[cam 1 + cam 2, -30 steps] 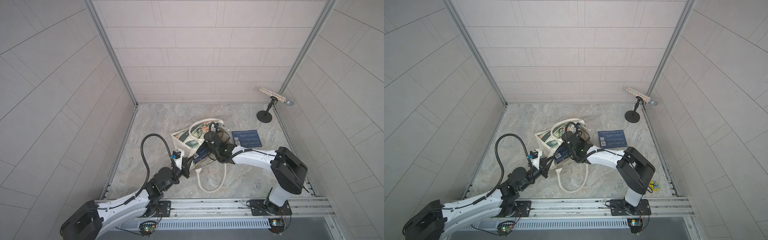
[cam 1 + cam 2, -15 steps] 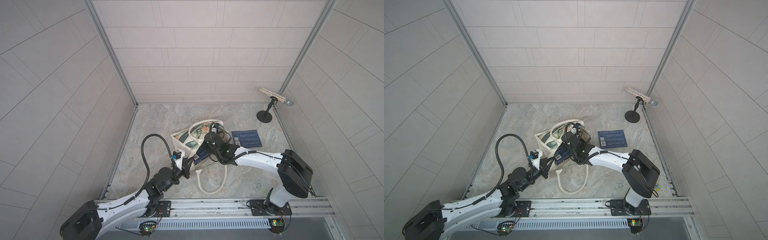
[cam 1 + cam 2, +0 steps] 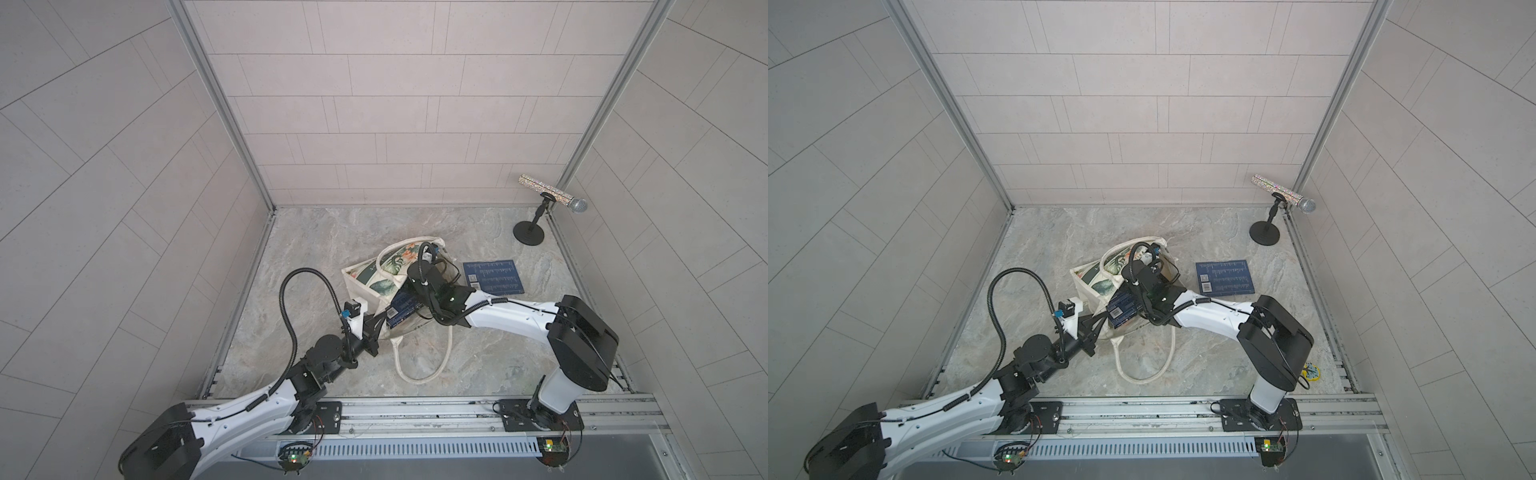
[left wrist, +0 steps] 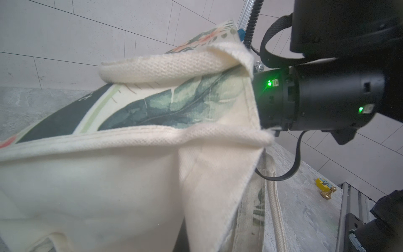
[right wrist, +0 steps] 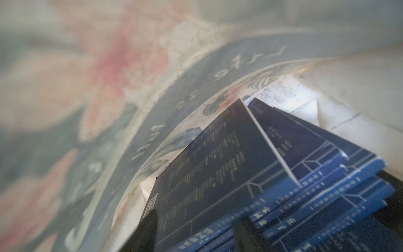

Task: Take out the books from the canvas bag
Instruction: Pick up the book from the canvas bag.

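Note:
The cream canvas bag [image 3: 374, 278] with green leaf print lies on its side on the marble floor, mouth toward the rail. My left gripper [image 3: 380, 323] is shut on the bag's rim. In the left wrist view the fabric [image 4: 109, 174] covers the jaws. Several navy books [image 5: 218, 163] are stacked inside the bag and also show at its mouth [image 3: 401, 309]. My right gripper [image 5: 196, 233] reaches into the mouth. Its fingers [image 5: 148, 231] stand apart, with the top book's corner between them. Another navy book [image 3: 494, 277] lies flat on the floor to the right of the bag.
A glittery microphone on a black stand [image 3: 530, 235] is in the far right corner. The bag's handle loop [image 3: 419, 370] trails on the floor toward the front rail [image 3: 415, 409]. A small yellow and brass object [image 3: 1311, 371] lies near the right arm's base.
The right arm has shifted only slightly at the bag's mouth. The left arm, the bag and the book on the floor have stayed put.

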You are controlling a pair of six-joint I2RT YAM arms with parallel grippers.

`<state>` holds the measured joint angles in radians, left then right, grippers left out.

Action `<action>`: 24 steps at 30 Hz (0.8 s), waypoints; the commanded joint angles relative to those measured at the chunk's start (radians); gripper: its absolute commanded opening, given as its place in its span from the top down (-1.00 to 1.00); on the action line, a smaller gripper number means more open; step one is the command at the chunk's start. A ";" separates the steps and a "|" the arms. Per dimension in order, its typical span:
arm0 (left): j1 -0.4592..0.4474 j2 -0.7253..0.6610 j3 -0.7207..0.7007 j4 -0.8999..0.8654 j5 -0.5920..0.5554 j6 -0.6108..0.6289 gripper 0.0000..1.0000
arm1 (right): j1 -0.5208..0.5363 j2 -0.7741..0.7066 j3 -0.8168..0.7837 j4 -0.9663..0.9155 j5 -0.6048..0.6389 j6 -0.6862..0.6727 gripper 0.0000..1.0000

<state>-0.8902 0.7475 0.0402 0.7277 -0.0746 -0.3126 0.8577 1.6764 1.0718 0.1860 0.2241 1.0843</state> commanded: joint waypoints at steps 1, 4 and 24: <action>-0.015 0.022 0.016 0.050 0.104 0.024 1.00 | -0.046 0.003 0.066 0.011 0.047 -0.003 0.16; -0.015 0.023 0.019 0.056 0.114 0.027 1.00 | -0.048 0.017 0.080 -0.011 0.045 -0.012 0.28; -0.015 0.023 0.028 0.017 0.079 0.019 1.00 | -0.099 0.113 0.089 0.077 -0.019 -0.086 0.63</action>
<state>-0.8818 0.7765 0.0479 0.7475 -0.0986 -0.3130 0.8047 1.7767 1.1404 0.2592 0.1780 1.0615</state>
